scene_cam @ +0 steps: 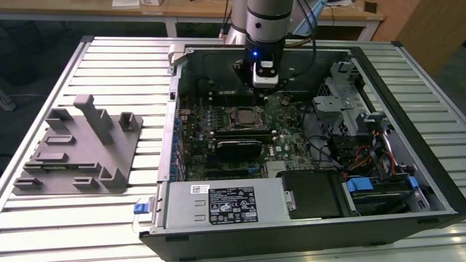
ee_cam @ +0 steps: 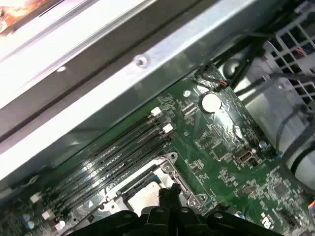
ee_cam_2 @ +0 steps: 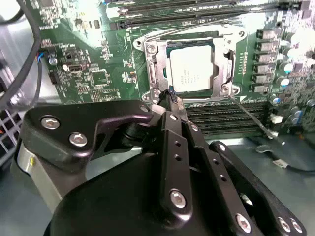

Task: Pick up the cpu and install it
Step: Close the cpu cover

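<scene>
On the exterior view's left, you have a grey moulded fixture point(scene_cam: 76, 147) lying on the slatted table point(scene_cam: 109, 60). Next comes the open computer case point(scene_cam: 255, 243), with the green motherboard point(scene_cam: 287, 136) flat inside. The cpu point(scene_cam: 244, 115) sits in the silver-framed socket point(ee_cam_2: 152, 64) on that board, its pale metal top facing up. Your gripper point(scene_cam: 266, 91) hangs over the board just beside the socket, toward the exterior view's right. Its fingers point(ee_cam_2: 173, 128) are pressed together with nothing between them. Further right stands the drive cage point(scene_cam: 350, 103).
</scene>
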Tool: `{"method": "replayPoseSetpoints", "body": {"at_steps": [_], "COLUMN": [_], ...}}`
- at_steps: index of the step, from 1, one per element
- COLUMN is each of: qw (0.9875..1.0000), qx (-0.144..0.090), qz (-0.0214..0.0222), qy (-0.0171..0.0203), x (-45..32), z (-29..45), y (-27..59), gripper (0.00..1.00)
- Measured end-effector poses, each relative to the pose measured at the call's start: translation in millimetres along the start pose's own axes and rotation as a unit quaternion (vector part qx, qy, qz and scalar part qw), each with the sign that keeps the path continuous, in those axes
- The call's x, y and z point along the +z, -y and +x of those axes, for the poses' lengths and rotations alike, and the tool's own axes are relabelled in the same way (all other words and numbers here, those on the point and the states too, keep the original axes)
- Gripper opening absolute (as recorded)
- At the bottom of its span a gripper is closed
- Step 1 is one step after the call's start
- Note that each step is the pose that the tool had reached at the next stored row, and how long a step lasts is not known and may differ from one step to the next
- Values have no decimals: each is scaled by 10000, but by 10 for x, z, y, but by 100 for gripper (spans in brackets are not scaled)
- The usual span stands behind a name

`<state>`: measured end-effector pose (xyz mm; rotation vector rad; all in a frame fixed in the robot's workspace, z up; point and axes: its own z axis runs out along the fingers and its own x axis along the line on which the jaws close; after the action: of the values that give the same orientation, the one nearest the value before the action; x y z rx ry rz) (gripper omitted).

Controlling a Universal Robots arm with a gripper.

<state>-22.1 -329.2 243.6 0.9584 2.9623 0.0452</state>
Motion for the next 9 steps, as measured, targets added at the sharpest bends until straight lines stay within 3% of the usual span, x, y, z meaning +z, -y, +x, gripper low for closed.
{"method": "replayPoseSetpoints", "body": {"at_steps": [4,9], "qw": [9995,9977], "qx": [-304,-676], "qz": [-5,-11], "qy": [-11,-24], "x": [0,1], "z": [0,0], "y": [0,0], "gripper": [11,11]}}
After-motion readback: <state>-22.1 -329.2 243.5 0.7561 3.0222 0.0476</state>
